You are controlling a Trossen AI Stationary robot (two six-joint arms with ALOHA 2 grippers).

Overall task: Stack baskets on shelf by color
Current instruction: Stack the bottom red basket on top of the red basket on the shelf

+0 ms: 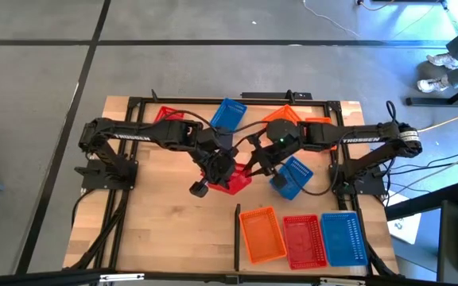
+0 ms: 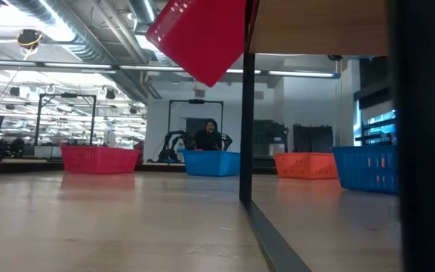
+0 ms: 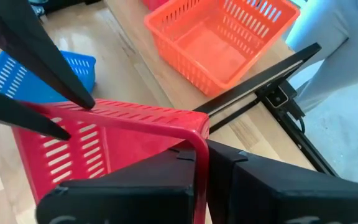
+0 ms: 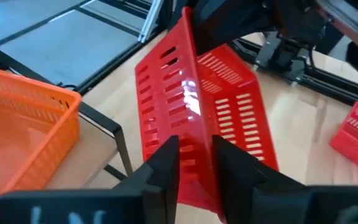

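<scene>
A red basket (image 1: 230, 183) hangs tilted above the middle of the shelf (image 1: 173, 230), a light wood board; the low view shows the red basket (image 2: 195, 34) in the air. My left gripper (image 3: 202, 180) is shut on one end of it. My right gripper (image 4: 196, 165) is open. Its fingers (image 3: 73, 93) stand on either side of the basket's opposite edge (image 4: 194, 124), and I cannot tell if they touch it. An orange basket (image 1: 262, 234), a red basket (image 1: 304, 241) and a blue basket (image 1: 344, 237) rest side by side on their bases at the near right. My left gripper pinches the red basket's end wall just below the rim, at a corner (image 3: 201, 146). One finger is on the inner side and one on the outer side. The fingers slant down from the table's left. The basket is lifted clear and tilted.
A blue basket (image 1: 291, 176) lies just right of the grippers. At the far edge sit a red basket (image 1: 169, 115), a blue basket (image 1: 229, 114) and orange baskets (image 1: 289, 121). A black divider strip (image 1: 237, 234) stands left of the near row. A person (image 2: 210, 134) is far behind the table.
</scene>
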